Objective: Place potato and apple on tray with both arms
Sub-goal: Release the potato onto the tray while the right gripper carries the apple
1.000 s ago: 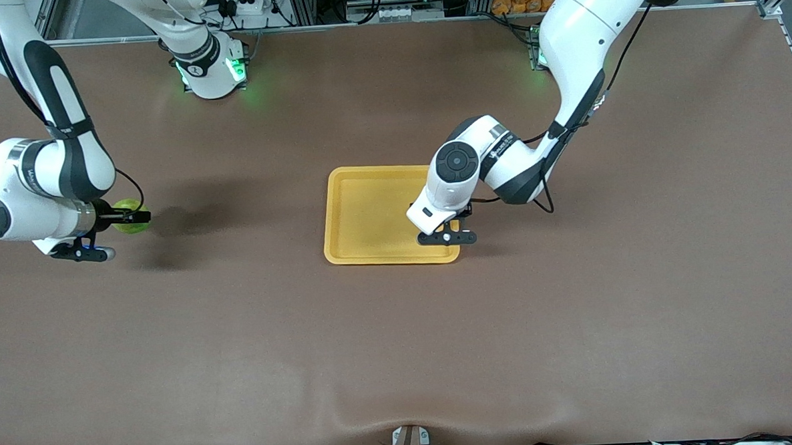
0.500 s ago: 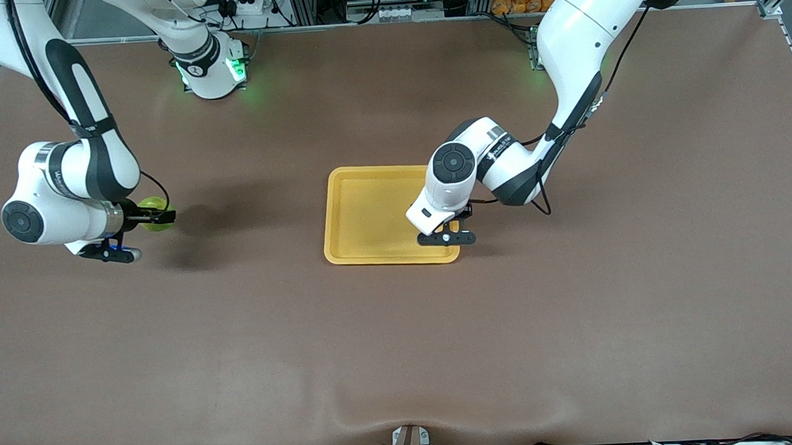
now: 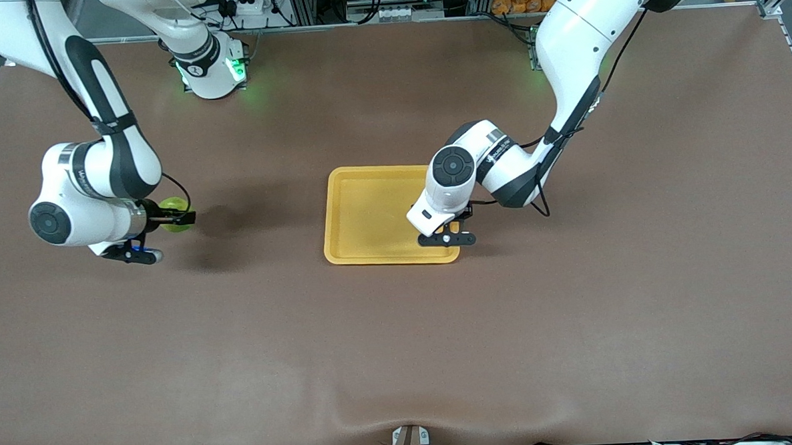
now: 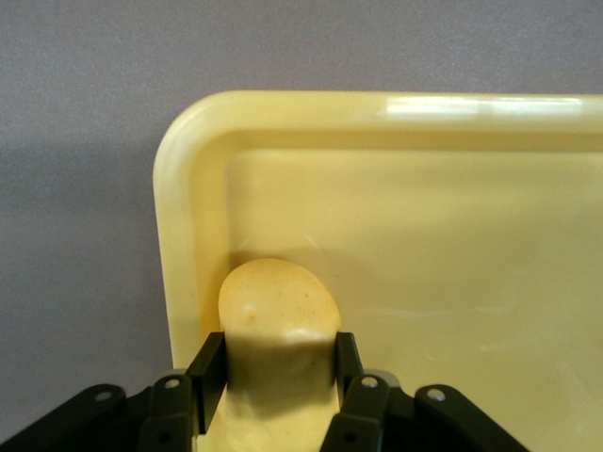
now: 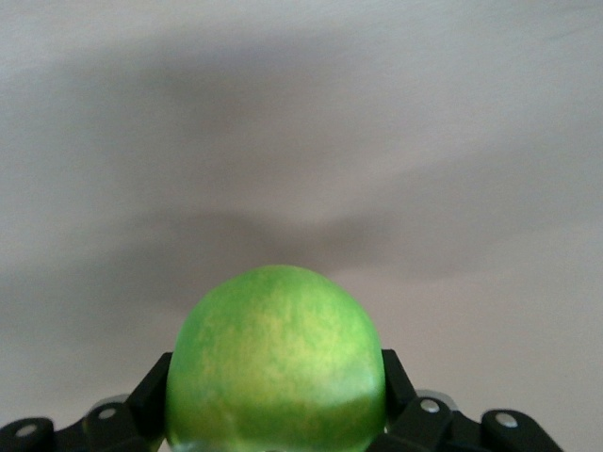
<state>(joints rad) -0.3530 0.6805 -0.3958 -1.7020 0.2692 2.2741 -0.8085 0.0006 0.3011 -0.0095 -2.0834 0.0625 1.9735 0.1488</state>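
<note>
The smooth, oblong yellow potato (image 4: 279,315) sits in a rounded corner of the glossy yellow tray (image 3: 362,210), between the left pincer's (image 3: 447,237) fingers. The right pincer (image 3: 180,218) grips the round, mottled green apple (image 5: 276,363) above the brown matte tabletop (image 3: 573,308).
</note>
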